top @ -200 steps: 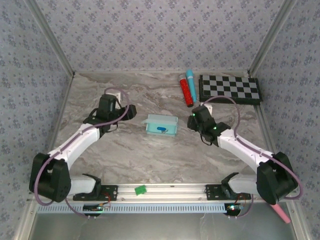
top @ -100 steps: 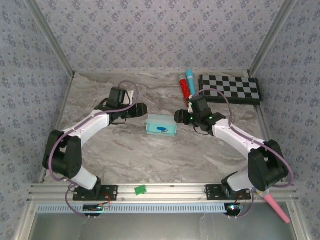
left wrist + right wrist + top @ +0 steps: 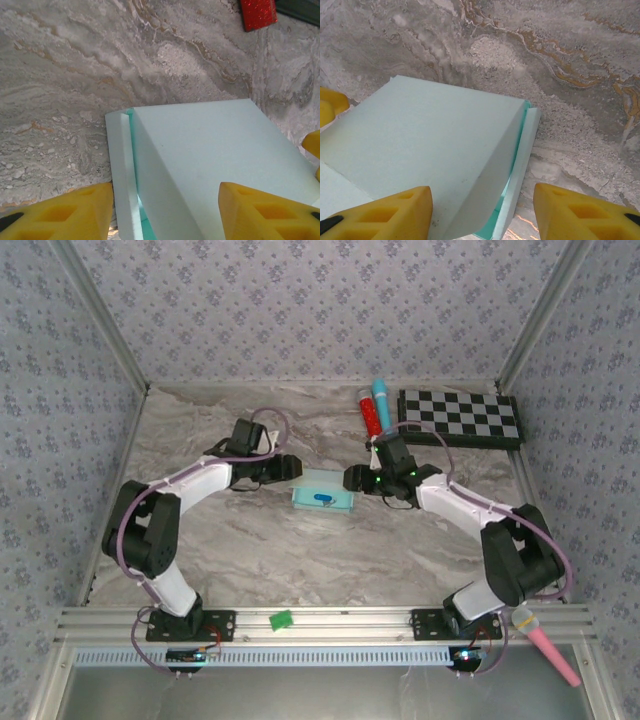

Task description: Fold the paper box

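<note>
The paper box (image 3: 323, 490) is a small pale mint-blue rectangular box lying mid-table with its lid open. My left gripper (image 3: 291, 468) sits at its left end and my right gripper (image 3: 349, 478) at its right end. In the left wrist view the box (image 3: 210, 150) fills the gap of the open left gripper (image 3: 162, 212); a loose end flap (image 3: 119, 165) stands slightly off the box body. In the right wrist view the box (image 3: 435, 135) lies between the fingers of the open right gripper (image 3: 482, 215), with bare table between the end flap (image 3: 525, 150) and the right finger.
A red glitter tube (image 3: 372, 423) and a blue tube (image 3: 381, 398) lie behind the right gripper. A black-and-white checkerboard (image 3: 460, 417) sits at the back right. A green piece (image 3: 280, 619) rests on the front rail, and a pink object (image 3: 548, 645) hangs at the lower right.
Both arms have swung inward from the sides and now bracket the box's two ends. The left jaws have narrowed a little. The box has not moved.
</note>
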{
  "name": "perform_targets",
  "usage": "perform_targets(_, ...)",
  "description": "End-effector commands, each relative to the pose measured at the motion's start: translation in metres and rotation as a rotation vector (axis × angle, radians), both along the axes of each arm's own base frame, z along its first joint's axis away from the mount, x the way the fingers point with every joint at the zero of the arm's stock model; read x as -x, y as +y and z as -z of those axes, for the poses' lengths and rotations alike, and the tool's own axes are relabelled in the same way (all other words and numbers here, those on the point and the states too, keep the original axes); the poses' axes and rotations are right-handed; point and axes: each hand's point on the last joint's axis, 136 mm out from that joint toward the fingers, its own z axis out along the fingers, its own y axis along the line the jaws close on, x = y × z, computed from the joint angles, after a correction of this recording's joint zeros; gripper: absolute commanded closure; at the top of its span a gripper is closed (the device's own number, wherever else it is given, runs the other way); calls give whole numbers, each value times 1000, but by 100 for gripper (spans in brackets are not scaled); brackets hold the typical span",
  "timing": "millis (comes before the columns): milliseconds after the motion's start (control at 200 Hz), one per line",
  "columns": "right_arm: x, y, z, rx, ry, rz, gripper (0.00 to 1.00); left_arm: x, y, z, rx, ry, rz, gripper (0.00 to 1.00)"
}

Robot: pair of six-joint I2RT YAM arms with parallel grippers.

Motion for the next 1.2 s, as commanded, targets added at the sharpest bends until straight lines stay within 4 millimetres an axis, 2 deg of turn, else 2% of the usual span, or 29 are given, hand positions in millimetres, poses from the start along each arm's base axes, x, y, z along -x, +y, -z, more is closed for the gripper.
perform_targets(0,-2,3,3,0,11,-19,43,0,-10,1,26,9,24,43)
perform_targets(220,-1,-1,21,33,48,-11,46,9,-8,21,5,55,9,46)
perform_targets(450,-1,4,33,29,79,-24,51,19,-6,40,-11,101,-5,52)
perform_targets(869,-3,12,51,28,124,-53,64,29,-4,52,4,130,-38,65)
perform_targets(1199,-6,26,65,45,163,-115,71,42,0,52,-4,136,-102,72)
